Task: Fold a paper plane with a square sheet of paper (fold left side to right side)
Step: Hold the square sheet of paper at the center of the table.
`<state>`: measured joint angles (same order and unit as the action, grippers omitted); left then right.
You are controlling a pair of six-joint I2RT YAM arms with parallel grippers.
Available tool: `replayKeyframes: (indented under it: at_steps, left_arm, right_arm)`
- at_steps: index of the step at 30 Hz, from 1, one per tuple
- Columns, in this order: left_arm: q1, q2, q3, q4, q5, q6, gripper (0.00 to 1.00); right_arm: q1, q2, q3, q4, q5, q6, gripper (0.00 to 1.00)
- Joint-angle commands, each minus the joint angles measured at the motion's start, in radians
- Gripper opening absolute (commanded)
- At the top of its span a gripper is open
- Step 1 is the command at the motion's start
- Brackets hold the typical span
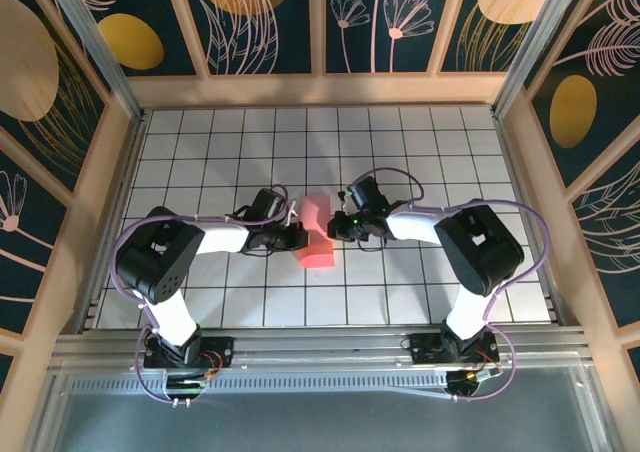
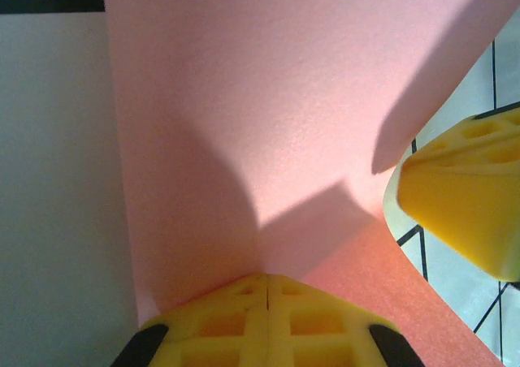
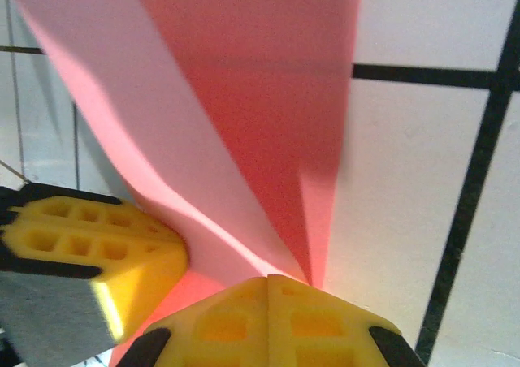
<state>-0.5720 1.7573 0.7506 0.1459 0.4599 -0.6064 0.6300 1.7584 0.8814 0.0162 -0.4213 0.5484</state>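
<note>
Top external — the square sheet of paper sits mid-frame on the tiled table, partly lifted and bowed. The left gripper and right gripper meet it from either side. Left wrist — jaws pressed flat together at bottom centre, pinching the pink sheet's edge. The paper rises as a curved wall across the frame, with the other arm's yellow finger at the right edge. Right wrist — jaws likewise closed on the sheet at bottom centre, and a soft fold runs toward the top of the frame. Judgement: the paper is light and limp, and it creases or tears easily. It is best pinched lightly at edges or corners, with both sides moved together. No brands, labels or legible writing seen.
</note>
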Motion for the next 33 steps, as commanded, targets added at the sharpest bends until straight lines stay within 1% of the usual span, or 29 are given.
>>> replayKeyframes:
  at_steps: [1,12,19,23,28,33]
  left_arm:
    - [-0.006,0.035,-0.002,-0.037,-0.049,0.004,0.00]
    - [-0.009,0.035,0.002,-0.039,-0.049,0.004,0.00]
    - [-0.011,0.040,0.004,-0.042,-0.049,0.006,0.00]
    - [-0.012,0.040,0.006,-0.046,-0.052,0.011,0.00]
    - [-0.014,0.034,0.000,-0.049,-0.051,0.011,0.00]
    - [-0.019,0.009,-0.031,-0.049,-0.034,0.004,0.00]
  right_arm:
    - [-0.002,-0.014,0.035,0.031,-0.031,-0.003,0.00]
    - [0.020,0.156,0.176,0.085,-0.068,0.004,0.00]
    - [0.031,0.221,0.223,0.094,-0.076,0.004,0.00]
    - [0.030,0.237,0.219,0.075,-0.046,0.005,0.00]
    - [0.026,0.259,0.217,0.007,0.014,0.002,0.00]
    - [0.009,0.260,0.189,-0.031,0.063,0.014,0.00]
